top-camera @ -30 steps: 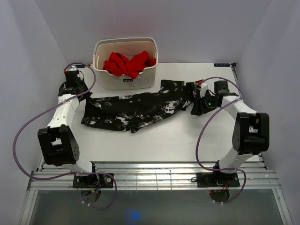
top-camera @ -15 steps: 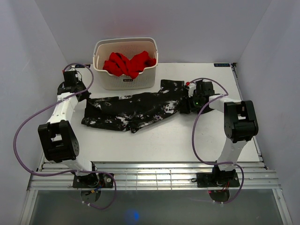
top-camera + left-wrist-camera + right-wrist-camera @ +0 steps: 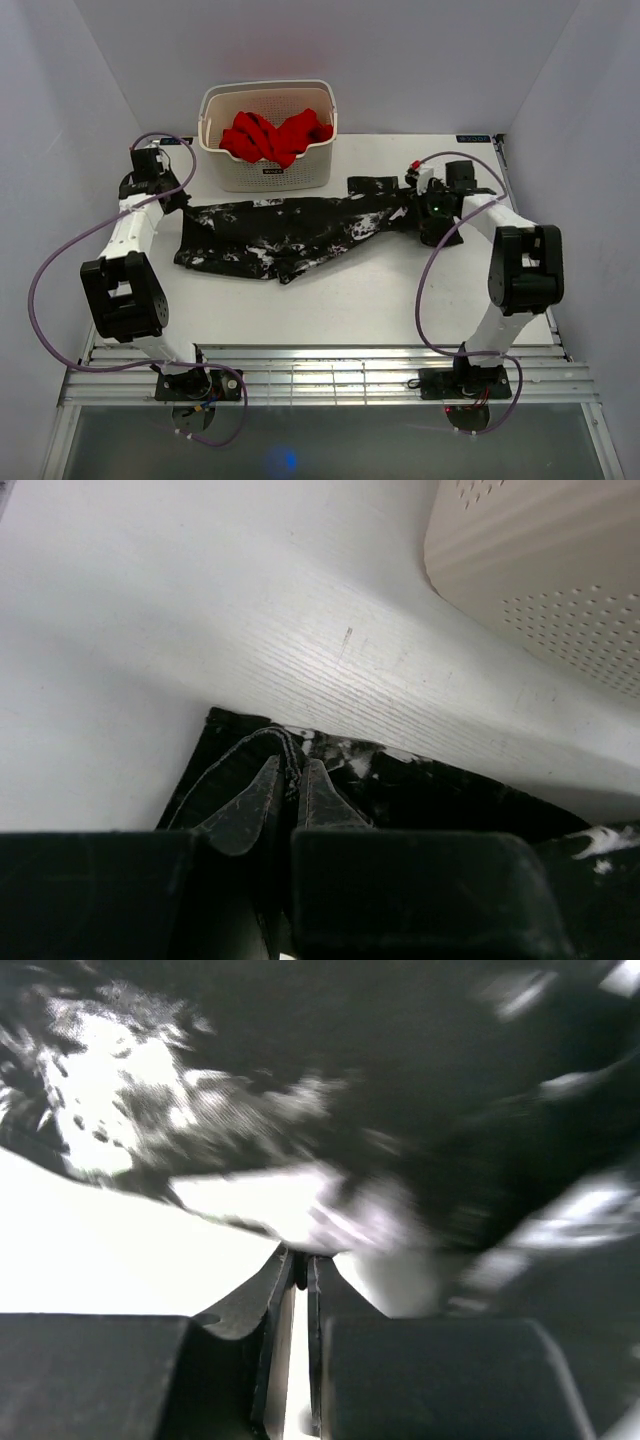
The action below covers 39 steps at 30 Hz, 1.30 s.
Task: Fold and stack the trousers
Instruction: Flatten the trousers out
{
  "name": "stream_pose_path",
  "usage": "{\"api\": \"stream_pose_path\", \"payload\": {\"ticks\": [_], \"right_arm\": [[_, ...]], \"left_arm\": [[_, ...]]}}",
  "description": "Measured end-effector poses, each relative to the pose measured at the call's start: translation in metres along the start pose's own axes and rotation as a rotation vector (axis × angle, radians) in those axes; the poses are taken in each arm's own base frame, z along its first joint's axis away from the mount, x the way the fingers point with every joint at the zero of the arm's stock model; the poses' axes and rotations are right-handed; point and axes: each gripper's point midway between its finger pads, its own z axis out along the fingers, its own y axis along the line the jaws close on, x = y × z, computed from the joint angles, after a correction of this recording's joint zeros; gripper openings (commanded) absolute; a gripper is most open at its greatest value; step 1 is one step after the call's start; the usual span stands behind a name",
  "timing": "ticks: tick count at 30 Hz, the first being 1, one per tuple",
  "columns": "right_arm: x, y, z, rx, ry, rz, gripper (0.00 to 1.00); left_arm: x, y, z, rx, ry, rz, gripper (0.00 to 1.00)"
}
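Trousers (image 3: 285, 235) are gripped at both ends and lie lengthwise across the bench (image 3: 360, 310).

Left pincer (image 3: 292, 770): jaws narrow, nearly together. The dark edge band of the cloth curls up around the tips, which reads as a pinch on the garment's left corner.

Right pincer (image 3: 298, 1262): jaws also narrow, only a sliver of gap. The wrist view is motion-blurred, with speckled cloth bunched right at the tips. The pinch itself is not sharp. The top view shows the right end of the trousers drawn into a taut strip running to that pincer, so it is judged to be holding cloth.

Likely reason for the two end grips: pull the garment straight and flatten it before any fold. The middle shows wrinkles, and a loose flap juts toward the near edge.

Both arms reach far from their bases, the left along the left side and the right along the right side, with cables looping wide.

Outward: a white basket (image 3: 268, 172) sits at the far side, just beyond the trousers' far edge. In the left wrist view it is near the pinched corner but apart from it. A red garment (image 3: 275, 135) is heaped inside the basket and is not part of this step.

The fold is not yet started and stacking has not begun. Risk: the thin corner pinch on the left may slip if the right side pulls hard.
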Motion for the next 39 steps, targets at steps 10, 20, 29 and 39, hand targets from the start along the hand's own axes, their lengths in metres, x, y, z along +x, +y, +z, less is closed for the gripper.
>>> {"api": "stream_pose_path", "payload": {"ticks": [10,20,29,39], "right_arm": [[-0.004,-0.06,-0.204,0.289,-0.051,-0.072,0.08],[0.079,-0.072,-0.243,0.272,0.155,0.029,0.08],[0.138,-0.06,-0.216,0.19,0.28,0.12,0.08],[0.14,-0.069,-0.21,0.233,0.303,0.122,0.26]], "left_arm": [[-0.026,0.02,0.01,-0.054,-0.028,0.009,0.0],[-0.011,0.025,0.04,-0.073,0.065,0.049,0.0],[0.002,0.017,0.049,0.047,0.127,0.151,0.86],[0.036,0.06,-0.007,0.185,0.153,0.241,0.67]]}}
